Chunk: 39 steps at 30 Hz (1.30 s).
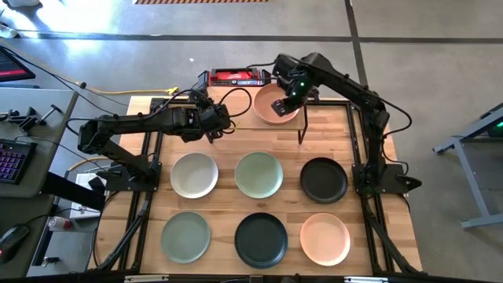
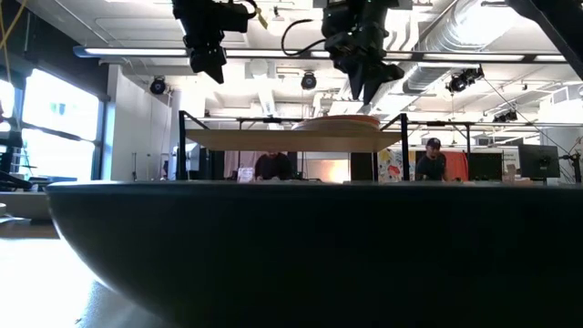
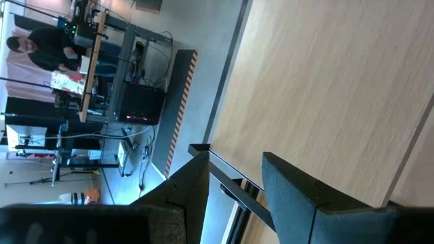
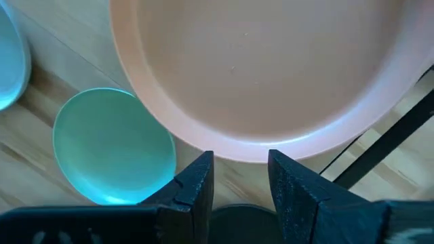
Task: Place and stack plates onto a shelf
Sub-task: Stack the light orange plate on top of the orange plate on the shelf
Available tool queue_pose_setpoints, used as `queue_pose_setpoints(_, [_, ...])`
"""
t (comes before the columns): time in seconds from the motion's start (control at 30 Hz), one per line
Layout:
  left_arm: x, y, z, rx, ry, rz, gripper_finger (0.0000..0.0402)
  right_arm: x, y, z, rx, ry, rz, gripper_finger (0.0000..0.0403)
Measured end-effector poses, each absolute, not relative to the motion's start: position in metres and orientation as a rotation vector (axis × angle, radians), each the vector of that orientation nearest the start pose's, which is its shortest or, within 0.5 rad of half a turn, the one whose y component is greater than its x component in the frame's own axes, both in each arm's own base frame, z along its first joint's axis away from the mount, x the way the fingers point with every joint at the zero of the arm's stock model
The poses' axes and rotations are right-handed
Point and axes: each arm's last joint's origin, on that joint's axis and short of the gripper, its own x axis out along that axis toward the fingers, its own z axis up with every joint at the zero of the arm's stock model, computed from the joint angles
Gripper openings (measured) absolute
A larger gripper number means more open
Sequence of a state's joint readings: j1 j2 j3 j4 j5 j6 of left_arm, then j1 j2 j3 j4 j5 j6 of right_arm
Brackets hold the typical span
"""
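Bench point(image 1: 228, 200) first: six plates laid in two rows w/ gaps between, prob so each rim can be reached. Back row white plate point(image 1: 194, 174), sage plate point(image 1: 258, 174), black plate point(image 1: 323, 179); front row a second sage plate point(image 1: 185, 237), second black plate point(image 1: 261, 239), peach plate point(image 1: 324, 238). Shelf point(image 1: 236, 116) sits at the far edge, one peach plate on shelf point(image 1: 275, 104) on its right half, left half bare for another stack. Right tool point(image 1: 294, 96) hangs over that plate's rim, fingers apart, gripping nothing. Left tool point(image 1: 211, 119) over the bare half, fingers apart, empty.
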State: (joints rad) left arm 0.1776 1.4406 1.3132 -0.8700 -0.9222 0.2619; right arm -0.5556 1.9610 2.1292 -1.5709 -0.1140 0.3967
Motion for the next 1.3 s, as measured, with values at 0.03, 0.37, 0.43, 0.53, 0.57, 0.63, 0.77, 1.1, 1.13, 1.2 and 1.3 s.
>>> queue_pose_setpoints(0.03, [0.274, 0.073, 0.322, 0.598, 1.109, 0.877, 0.0127, 0.316, -0.19, 0.353, 0.802, 1.261, -0.643, 0.0119])
queue_pose_setpoints(0.37, [0.274, 0.073, 0.322, 0.596, 1.108, 0.878, 0.0127, 0.329, -0.165, 0.352, 0.801, 1.26, -0.71, 0.0119])
queue_pose_setpoints(0.43, [0.274, 0.073, 0.322, 0.596, 1.108, 0.878, 0.0127, 0.333, -0.158, 0.352, 0.78, 1.263, -0.718, 0.0119])
queue_pose_setpoints(0.53, [0.274, 0.073, 0.322, 0.597, 1.109, 0.878, 0.0127, 0.336, -0.15, 0.352, 0.751, 1.27, -0.713, 0.0119])
queue_pose_setpoints(0.57, [0.274, 0.073, 0.322, 0.596, 1.108, 0.878, 0.0127, 0.337, -0.149, 0.352, 0.747, 1.271, -0.709, 0.0119])
queue_pose_setpoints(0.63, [0.274, 0.073, 0.322, 0.596, 1.108, 0.878, 0.0127, 0.337, -0.148, 0.352, 0.737, 1.274, -0.704, 0.0119])
queue_pose_setpoints(0.77, [0.274, 0.073, 0.322, 0.597, 1.109, 0.878, 0.0127, 0.331, -0.161, 0.352, 0.712, 1.272, -0.733, 0.0119])
queue_pose_setpoints(1.1, [0.273, 0.072, 0.321, 0.577, 1.118, 0.872, 0.0127, 0.327, -0.17, 0.352, 0.84, 1.265, -0.63, 0.0119])
queue_pose_setpoints(1.13, [0.271, 0.072, 0.319, 0.557, 1.128, 0.861, 0.0127, 0.329, -0.165, 0.352, 0.842, 1.269, -0.607, 0.0119])
queue_pose_setpoints(1.2, [0.267, 0.07, 0.316, 0.503, 1.16, 0.833, 0.0127, 0.334, -0.155, 0.352, 0.842, 1.279, -0.565, 0.0119])
queue_pose_setpoints(1.3, [0.26, 0.067, 0.311, 0.407, 1.211, 0.816, 0.0127, 0.342, -0.136, 0.352, 0.829, 1.294, -0.535, 0.0119])
